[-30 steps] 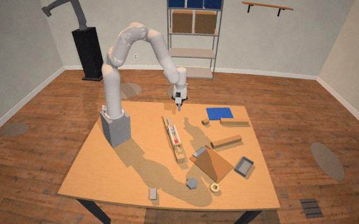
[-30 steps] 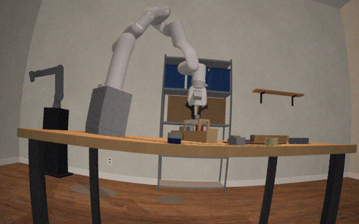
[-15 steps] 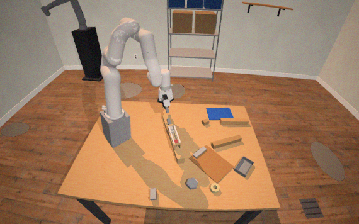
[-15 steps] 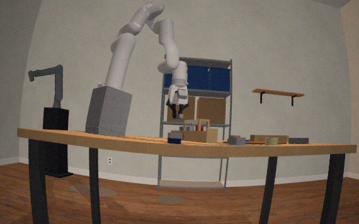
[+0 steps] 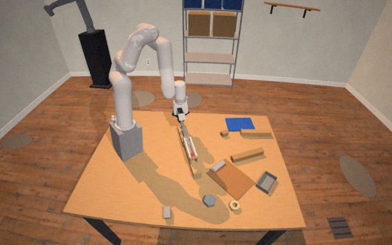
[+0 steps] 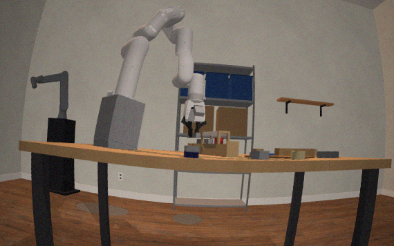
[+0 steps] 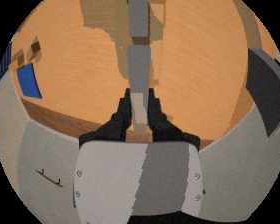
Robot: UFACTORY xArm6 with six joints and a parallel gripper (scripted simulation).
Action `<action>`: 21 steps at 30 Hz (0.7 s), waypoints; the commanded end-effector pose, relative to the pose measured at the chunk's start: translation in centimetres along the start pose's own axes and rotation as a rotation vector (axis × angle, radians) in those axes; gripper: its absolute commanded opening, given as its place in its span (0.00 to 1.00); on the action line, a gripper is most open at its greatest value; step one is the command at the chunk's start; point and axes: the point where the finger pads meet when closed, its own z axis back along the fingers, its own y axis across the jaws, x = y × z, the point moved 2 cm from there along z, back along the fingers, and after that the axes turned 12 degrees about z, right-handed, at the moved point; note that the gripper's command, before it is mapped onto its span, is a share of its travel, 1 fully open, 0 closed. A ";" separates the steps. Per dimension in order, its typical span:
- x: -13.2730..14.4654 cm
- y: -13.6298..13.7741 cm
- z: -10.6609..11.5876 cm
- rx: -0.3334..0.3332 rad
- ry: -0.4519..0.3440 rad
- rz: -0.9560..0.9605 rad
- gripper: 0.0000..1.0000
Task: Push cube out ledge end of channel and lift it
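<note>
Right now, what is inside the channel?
A red cube sits in the channel, toward its near end. The grey stick held by the gripper points into the far end; its tip is unclear.

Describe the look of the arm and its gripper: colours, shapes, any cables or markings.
The arm is built of smooth, rounded, off-white tubular links, rising from a grey box pedestal. The gripper has a boxy white body with a dark panel, ending in two slim black fingers. No cables or markings can be made out.
</note>
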 end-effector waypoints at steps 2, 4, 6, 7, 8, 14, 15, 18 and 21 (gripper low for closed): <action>0.0 -0.1 -0.2 -0.010 -0.018 0.000 0.00; 0.0 -0.1 -0.2 -0.010 -0.018 0.000 0.00; 0.0 -0.1 -0.2 -0.010 -0.018 0.000 0.00; 0.0 -0.1 -0.3 -0.010 -0.018 0.000 0.00; 0.0 -0.1 -0.4 -0.010 -0.018 0.000 0.00; 0.0 -0.2 -1.7 -0.010 -0.018 0.000 0.00; 0.0 -0.2 -1.9 -0.010 -0.018 0.000 0.00; 0.0 -0.2 -2.5 -0.010 -0.018 0.000 0.00; 0.0 -0.2 -2.6 -0.010 -0.018 0.000 0.00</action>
